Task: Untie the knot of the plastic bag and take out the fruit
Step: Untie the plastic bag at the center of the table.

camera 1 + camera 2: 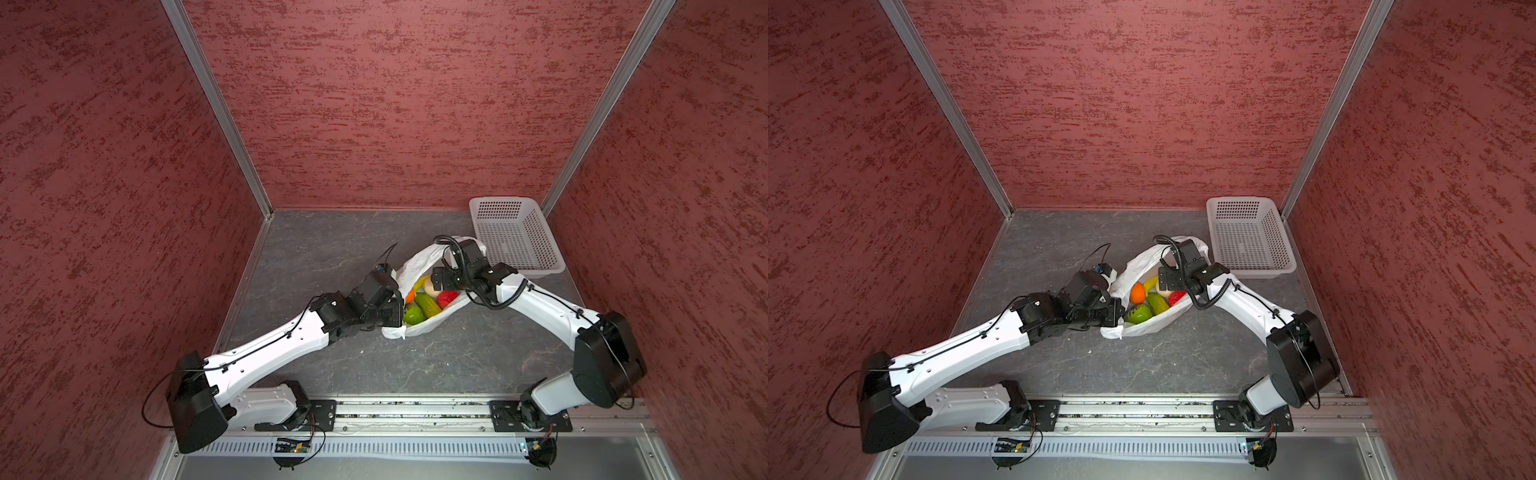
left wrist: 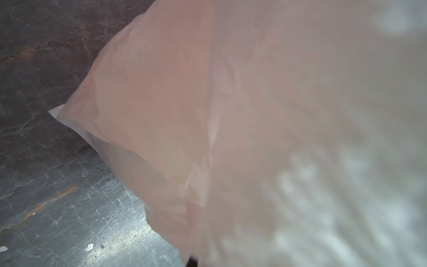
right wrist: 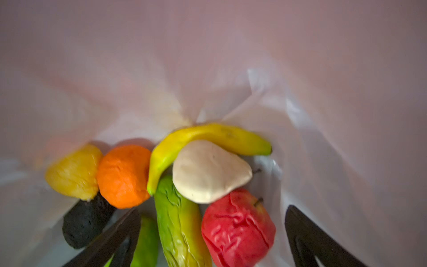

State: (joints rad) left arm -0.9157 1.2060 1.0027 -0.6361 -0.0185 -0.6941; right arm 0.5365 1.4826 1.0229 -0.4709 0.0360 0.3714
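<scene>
The plastic bag (image 1: 419, 261) lies on the bench (image 1: 332, 249), its long axis running from near-left to far-right and its mouth gaping upward. The left pincer (image 1: 397, 309) is pinched tight on the near rim. The fruit (image 1: 428, 305) is piled inside, with the right pincer (image 3: 213, 210) spread wide just over it.

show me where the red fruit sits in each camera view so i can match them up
top view: red fruit in the open plastic bag, on the side of the pile toward the white basket
top view: same place
left wrist: not in it, only bag film
right wrist: between the right gripper's open jaws, next to the whitish fruit
shared landmark: the plastic bag, in all four
</scene>
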